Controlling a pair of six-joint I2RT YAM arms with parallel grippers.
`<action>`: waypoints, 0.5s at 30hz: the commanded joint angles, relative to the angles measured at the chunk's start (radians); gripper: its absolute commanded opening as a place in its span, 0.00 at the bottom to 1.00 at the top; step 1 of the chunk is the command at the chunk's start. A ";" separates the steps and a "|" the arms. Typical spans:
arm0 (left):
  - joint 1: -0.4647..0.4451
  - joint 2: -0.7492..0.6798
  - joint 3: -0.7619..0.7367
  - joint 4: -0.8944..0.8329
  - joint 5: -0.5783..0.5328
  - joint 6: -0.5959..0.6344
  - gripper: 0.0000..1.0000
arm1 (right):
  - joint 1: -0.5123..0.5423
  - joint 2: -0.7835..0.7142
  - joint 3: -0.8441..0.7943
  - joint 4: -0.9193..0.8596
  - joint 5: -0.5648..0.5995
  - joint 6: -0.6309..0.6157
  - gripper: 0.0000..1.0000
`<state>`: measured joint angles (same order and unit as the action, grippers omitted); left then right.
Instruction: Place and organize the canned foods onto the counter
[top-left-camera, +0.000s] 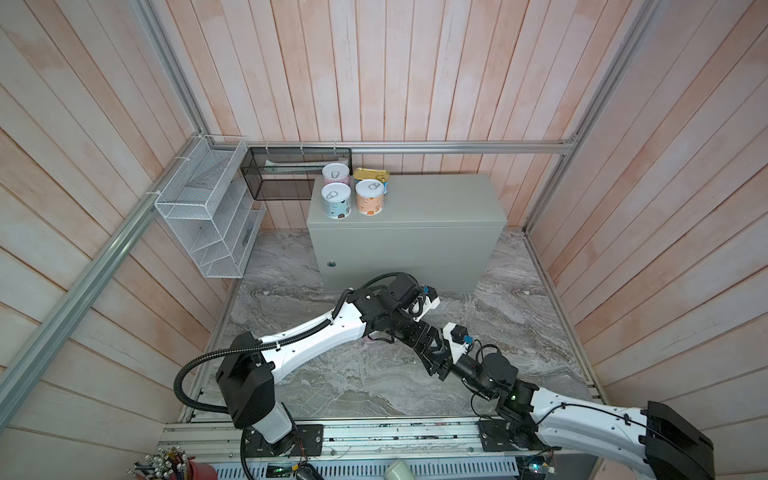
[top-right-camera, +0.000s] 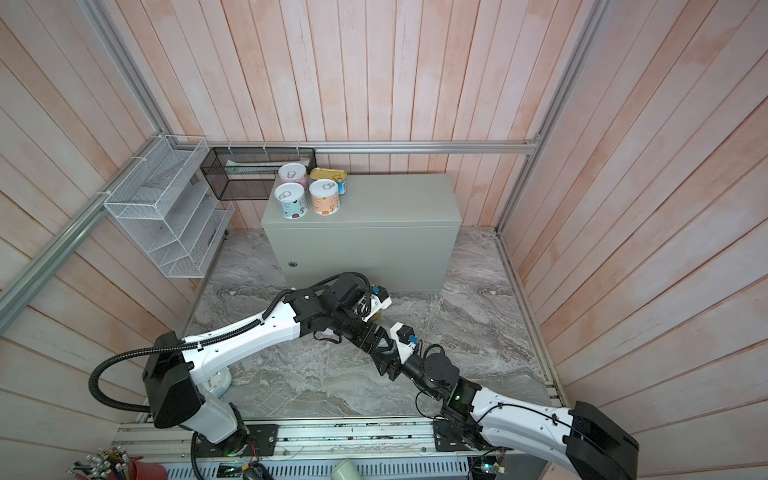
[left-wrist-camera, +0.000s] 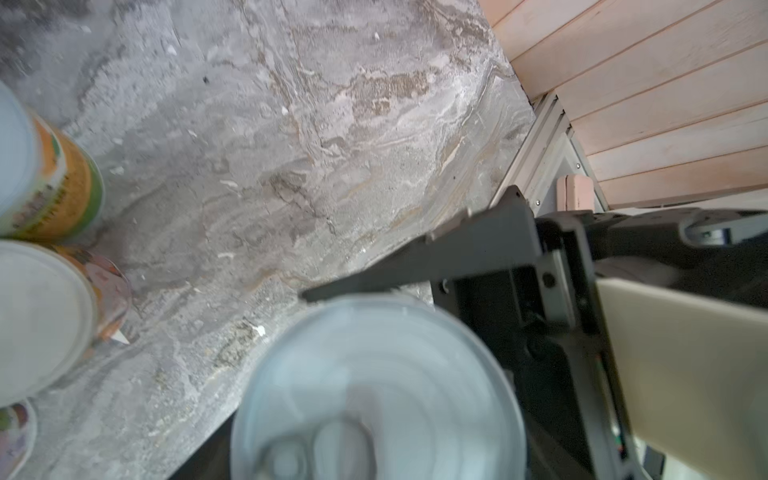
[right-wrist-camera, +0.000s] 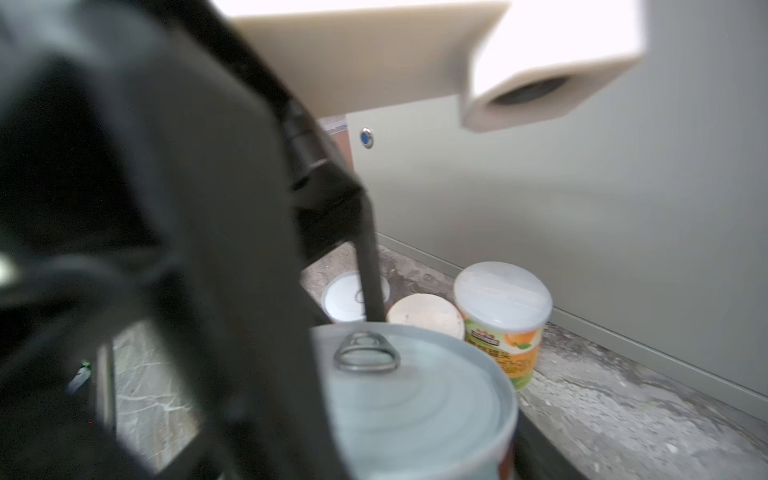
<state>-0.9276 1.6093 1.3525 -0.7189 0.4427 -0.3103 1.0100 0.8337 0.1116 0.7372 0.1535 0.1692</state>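
On the counter (top-left-camera: 436, 203) stand three round pull-tab cans (top-left-camera: 336, 200) and a gold tin (top-left-camera: 371, 173), grouped at its left end. Low over the marble floor both grippers meet at one silver-lidded can (left-wrist-camera: 374, 395), also seen in the right wrist view (right-wrist-camera: 415, 407). My right gripper (top-left-camera: 405, 332) is shut on it, one dark finger (left-wrist-camera: 395, 270) lying along its rim. My left gripper (top-left-camera: 392, 320) is around the same can, but its grip is hidden. More cans stand on the floor by the counter's front: an orange-green one (right-wrist-camera: 503, 316) and two others (right-wrist-camera: 345, 299).
A white wire rack (top-left-camera: 208, 208) and a black mesh rack (top-left-camera: 291, 174) hang at the back left. The two arms meet in front of the counter. A pale can (top-right-camera: 218, 382) sits on the floor near the left arm's base. Wooden walls close in on three sides.
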 joint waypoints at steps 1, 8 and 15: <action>0.001 -0.030 -0.029 -0.065 0.051 0.003 0.88 | -0.014 -0.021 0.008 0.058 0.099 0.029 0.65; 0.008 -0.052 -0.055 -0.040 0.045 -0.013 1.00 | -0.014 -0.019 0.009 0.056 0.101 0.038 0.65; 0.013 -0.071 -0.077 -0.034 0.033 -0.018 1.00 | -0.014 -0.030 0.008 0.047 0.117 0.046 0.65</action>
<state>-0.9119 1.5684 1.3048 -0.7013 0.4484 -0.3428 1.0092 0.8295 0.1089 0.6960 0.1955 0.1848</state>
